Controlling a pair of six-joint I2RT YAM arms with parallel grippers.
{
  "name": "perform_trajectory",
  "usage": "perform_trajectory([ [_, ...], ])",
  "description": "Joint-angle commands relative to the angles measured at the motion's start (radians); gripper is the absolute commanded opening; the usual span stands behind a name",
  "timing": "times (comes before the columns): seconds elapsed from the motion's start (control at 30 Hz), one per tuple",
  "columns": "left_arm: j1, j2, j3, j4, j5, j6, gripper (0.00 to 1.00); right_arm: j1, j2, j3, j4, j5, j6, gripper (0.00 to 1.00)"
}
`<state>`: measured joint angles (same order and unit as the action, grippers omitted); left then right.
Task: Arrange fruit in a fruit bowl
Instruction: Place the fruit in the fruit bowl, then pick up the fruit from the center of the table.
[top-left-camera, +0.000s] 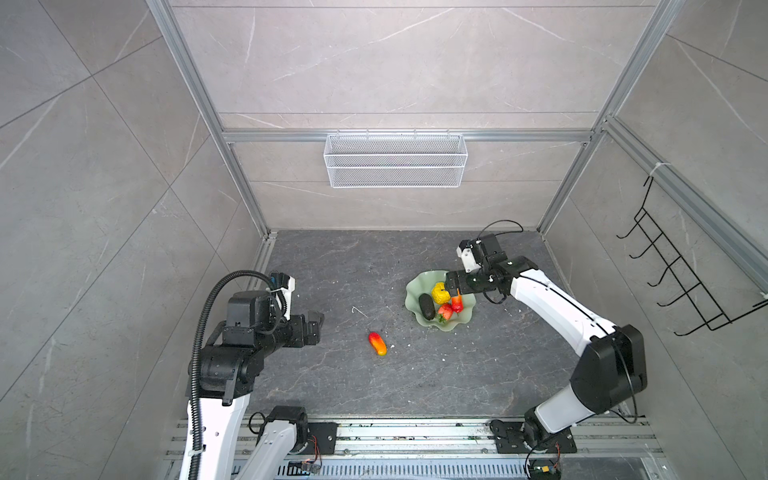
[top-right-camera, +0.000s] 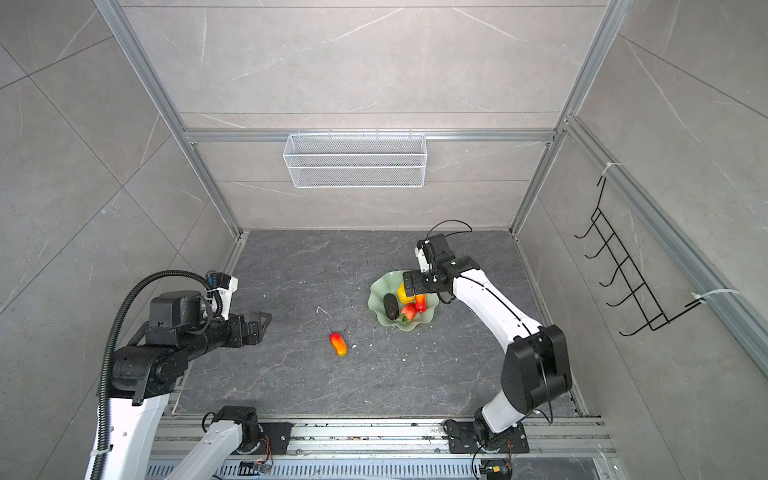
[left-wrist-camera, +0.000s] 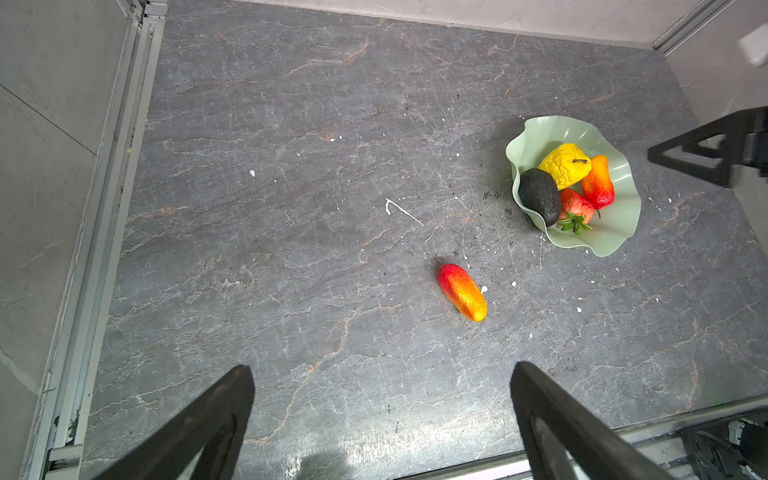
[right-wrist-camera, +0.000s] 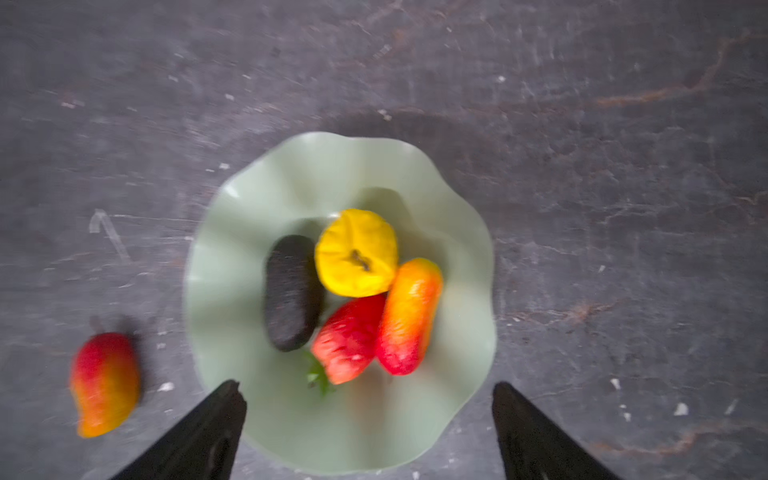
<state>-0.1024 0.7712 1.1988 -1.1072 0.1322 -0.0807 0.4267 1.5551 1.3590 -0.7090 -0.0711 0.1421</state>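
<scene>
Grasp mid-body the loose red-orange fruit (top-left-camera: 377, 343), likely light, stiff, slick, lying on the table (top-left-camera: 332, 386) apart from the bowl (top-left-camera: 419, 286), with left gripper (left-wrist-camera: 382, 368) and right gripper (right-wrist-camera: 368, 383) both wide open, empty.

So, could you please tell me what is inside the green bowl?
Four fruits lie in the bowl: yellow knobbly fruit, dark oval, strawberry and an elongated red-orange fruit. They cover the bowl's middle; whether anything lies beneath cannot be seen.
</scene>
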Motion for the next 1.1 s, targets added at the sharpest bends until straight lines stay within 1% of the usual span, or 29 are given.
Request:
perform_trajectory([
  [0.0, 0.001, -0.003, -0.002, -0.01, -0.017, 0.017, 1.0, 0.165, -0.02, 0.026, -0.103, -0.053, -0.047, 1.0],
  [0.13, 0.001, 0.006, -0.002, -0.003, -0.022, 0.007, 1.0, 0.354, 0.036, 0.022, -0.047, -0.044, 0.014, 1.0],
  [0.2, 0.001, 0.008, -0.002, 0.0, -0.024, 0.001, 1.0, 0.438, 0.098, 0.045, -0.019, -0.039, 0.043, 1.0],
  [0.3, 0.001, 0.003, -0.005, 0.003, -0.026, -0.005, 1.0, 0.5, 0.202, 0.083, 0.048, -0.053, 0.097, 1.0],
  [0.4, 0.001, 0.006, -0.004, 0.002, -0.021, -0.004, 1.0, 0.531, 0.311, 0.136, 0.097, -0.068, 0.136, 1.0],
  [0.6, 0.001, 0.006, -0.002, -0.003, -0.014, -0.004, 1.0, 0.583, 0.513, 0.299, 0.038, -0.005, 0.159, 0.98],
  [0.77, 0.001, 0.001, -0.006, -0.006, -0.015, -0.004, 1.0, 0.59, 0.559, 0.302, 0.046, 0.031, 0.214, 0.93],
  [0.97, 0.001, 0.004, -0.011, -0.002, -0.017, -0.001, 1.0, 0.591, 0.572, 0.278, 0.045, 0.063, 0.22, 0.85],
  [1.07, 0.001, 0.007, -0.014, 0.0, -0.016, -0.001, 1.0, 0.59, 0.584, 0.272, 0.052, 0.062, 0.223, 0.78],
])
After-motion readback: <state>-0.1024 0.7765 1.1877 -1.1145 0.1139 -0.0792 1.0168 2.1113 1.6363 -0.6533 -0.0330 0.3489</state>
